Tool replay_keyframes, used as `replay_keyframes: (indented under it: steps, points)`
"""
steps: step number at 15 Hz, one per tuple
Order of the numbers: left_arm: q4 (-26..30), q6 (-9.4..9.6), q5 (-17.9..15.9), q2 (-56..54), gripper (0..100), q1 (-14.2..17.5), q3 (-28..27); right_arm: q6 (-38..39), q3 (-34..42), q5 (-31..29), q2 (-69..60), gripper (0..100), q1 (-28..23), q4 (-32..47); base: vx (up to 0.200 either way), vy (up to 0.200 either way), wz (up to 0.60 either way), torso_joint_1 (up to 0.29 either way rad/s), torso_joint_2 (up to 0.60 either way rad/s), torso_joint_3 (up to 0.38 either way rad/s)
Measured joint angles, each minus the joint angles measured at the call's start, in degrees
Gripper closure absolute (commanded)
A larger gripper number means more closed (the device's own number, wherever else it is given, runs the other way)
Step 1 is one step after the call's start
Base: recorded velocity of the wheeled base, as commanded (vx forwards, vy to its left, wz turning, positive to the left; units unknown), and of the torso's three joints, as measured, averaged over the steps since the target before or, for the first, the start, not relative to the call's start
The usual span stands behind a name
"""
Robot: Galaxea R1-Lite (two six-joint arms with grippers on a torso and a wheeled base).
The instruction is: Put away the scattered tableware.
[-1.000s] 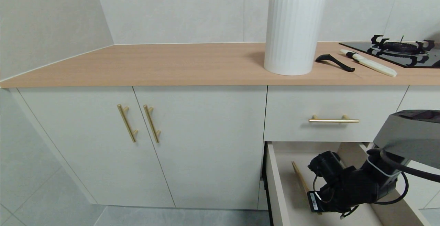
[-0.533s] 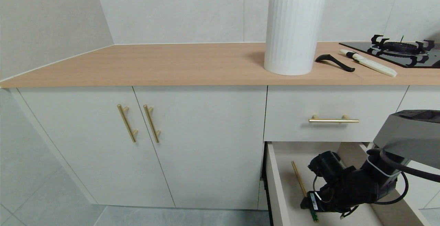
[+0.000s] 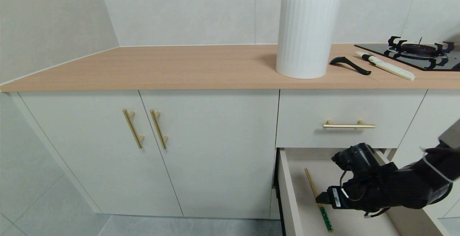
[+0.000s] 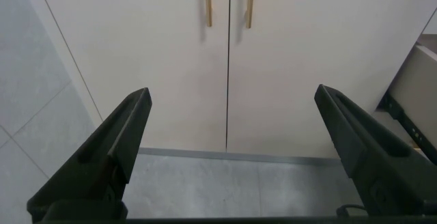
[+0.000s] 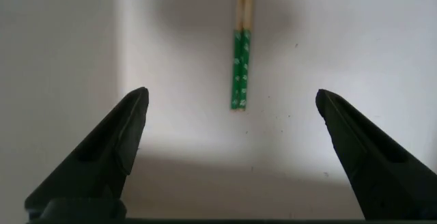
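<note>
Looking down from the head view, I see the chopsticks [image 3: 318, 200] lying flat on the floor of the open drawer [image 3: 287, 193], close to its left wall, with their green ends toward the drawer front. My right jaws hang just above them, over the drawer. Up on the bench [image 3: 179, 67], a black curved utensil [image 3: 350, 65] and a white knife [image 3: 385, 65] lie side by side but apart, between a tall white ribbed container [image 3: 307, 36] and the hob [image 3: 413, 54]. In the left wrist view my left jaws stand wide apart with nothing between their fingers [image 4: 123, 142], low down and facing the closed cupboard doors [image 4: 229, 67]. In the right wrist view my right jaws are also spread wide and empty, one finger [image 5: 126, 138] on each side. The chopsticks' green ends [image 5: 239, 67] sit on the pale drawer floor between them, touched by neither. I judge the chopsticks light, stiff and smooth, so they would roll or scissor apart unless pinched across both near the middle. The knife looks rigid and slim, so I would take it by the handle end, clear of the blade. The black utensil seems light, and its curve may rock, so a grip on the straighter shaft should hold best.
</note>
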Motion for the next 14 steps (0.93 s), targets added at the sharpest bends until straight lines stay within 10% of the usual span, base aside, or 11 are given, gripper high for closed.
replay_keyframes:
  steps: [14]
  points:
    - [-0.1, -0.02, 0.0, 0.0, 0, 0.0, -0.1, -7.4, 1.0, 1.9, -28.6, 0, -7.8, 4.2, 0.000, 0.000, 0.00, 0.010, -0.05, -0.047]
